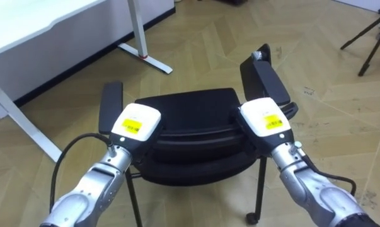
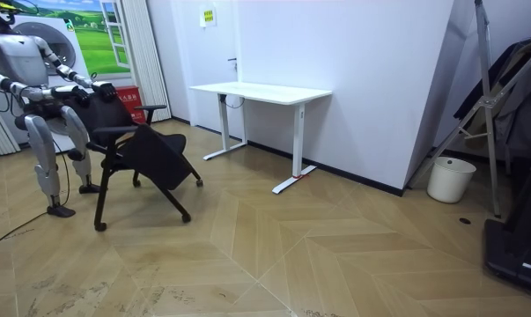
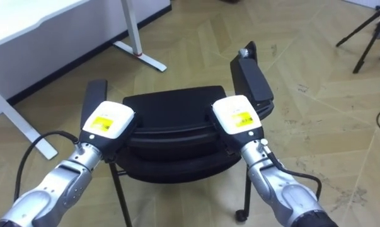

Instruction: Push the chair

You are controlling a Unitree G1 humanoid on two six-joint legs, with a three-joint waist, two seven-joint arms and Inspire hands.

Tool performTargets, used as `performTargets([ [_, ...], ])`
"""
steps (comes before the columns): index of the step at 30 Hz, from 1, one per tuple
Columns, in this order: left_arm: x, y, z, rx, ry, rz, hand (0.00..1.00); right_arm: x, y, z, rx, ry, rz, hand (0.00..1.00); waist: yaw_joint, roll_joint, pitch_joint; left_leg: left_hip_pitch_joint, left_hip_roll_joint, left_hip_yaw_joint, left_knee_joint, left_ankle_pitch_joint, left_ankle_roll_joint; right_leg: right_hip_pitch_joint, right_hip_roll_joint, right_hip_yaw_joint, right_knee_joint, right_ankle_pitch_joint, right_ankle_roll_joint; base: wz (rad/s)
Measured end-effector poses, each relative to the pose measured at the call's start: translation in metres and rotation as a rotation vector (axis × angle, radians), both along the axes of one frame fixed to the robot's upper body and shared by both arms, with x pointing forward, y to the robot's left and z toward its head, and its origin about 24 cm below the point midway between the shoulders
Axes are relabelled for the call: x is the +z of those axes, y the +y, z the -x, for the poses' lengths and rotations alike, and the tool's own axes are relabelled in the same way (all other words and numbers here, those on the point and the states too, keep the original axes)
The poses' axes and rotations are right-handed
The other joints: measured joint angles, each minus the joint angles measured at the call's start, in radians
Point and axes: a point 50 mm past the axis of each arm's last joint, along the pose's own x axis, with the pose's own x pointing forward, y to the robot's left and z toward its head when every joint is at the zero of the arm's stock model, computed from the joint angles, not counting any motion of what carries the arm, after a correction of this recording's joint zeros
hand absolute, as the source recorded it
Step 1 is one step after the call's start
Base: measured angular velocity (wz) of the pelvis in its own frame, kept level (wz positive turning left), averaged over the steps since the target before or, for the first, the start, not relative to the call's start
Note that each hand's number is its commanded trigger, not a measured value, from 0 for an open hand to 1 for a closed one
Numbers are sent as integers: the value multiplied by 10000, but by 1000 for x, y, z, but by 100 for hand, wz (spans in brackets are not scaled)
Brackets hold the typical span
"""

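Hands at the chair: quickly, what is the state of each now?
Left hand: against the back of the chair, state cannot be told.
Right hand: the same, cannot be told.

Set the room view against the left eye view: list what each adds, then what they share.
Room view: the robot standing behind the chair, a white bucket by the wall at that view's right. Left eye view: the left hand and right hand at the top of the chair's back, close up. Shared: the chair, the white desk, the wooden floor.
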Motion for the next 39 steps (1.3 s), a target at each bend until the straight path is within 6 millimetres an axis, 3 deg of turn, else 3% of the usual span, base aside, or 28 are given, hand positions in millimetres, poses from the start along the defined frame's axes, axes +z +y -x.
performTargets([
  [4,1,-1,-1,-72,-50,0,100,0,-2,0,-12,42,-87,100,25,-115,63,11,-2,-27,2,0,0,-5,-5,-68,-39,-21,22,4],
  [19,-2,0,0,-175,101,-85,100,-4,-2,4,-45,357,-167,100,246,-238,-21,126,5,-50,63,0,-1,183,8,-67,-127,-20,19,-1],
  [22,-3,0,1,-184,172,-107,100,-7,-2,5,-75,487,-166,100,269,-266,-8,199,19,-50,107,-6,-9,279,19,-65,-125,-22,15,-1],
  [24,-3,0,1,-195,209,-116,100,-7,-2,6,-75,505,-176,100,262,-254,5,92,90,-49,433,-147,-50,305,52,-65,-97,-44,-20,0],
  [28,-6,3,-1,-198,367,-142,100,-10,-1,7,-124,657,-184,100,443,-147,53,-319,473,-54,1606,-578,-158,363,296,-91,148,-186,-214,1],
  [32,-12,3,-3,-265,544,-97,100,-13,-2,9,-172,801,-183,100,521,-177,80,-1147,793,-67,3411,-573,-152,341,355,-406,646,-613,-431,21],
  [35,-15,2,-1,-272,695,10,100,-16,-4,12,-174,933,-200,100,531,-225,111,-1377,945,-251,4087,-552,-128,301,383,-597,1287,-1046,-607,24],
  [37,-17,3,-1,-222,771,44,100,-16,-3,12,-146,919,-191,100,531,-182,106,-1895,1122,-256,4862,-428,23,177,362,-644,1598,-1255,-716,17],
  [39,-17,4,0,-204,734,118,100,-14,-4,12,-93,867,-223,100,519,-204,93,-2500,987,-393,5121,-416,199,114,283,-675,1797,-1381,-801,13],
])
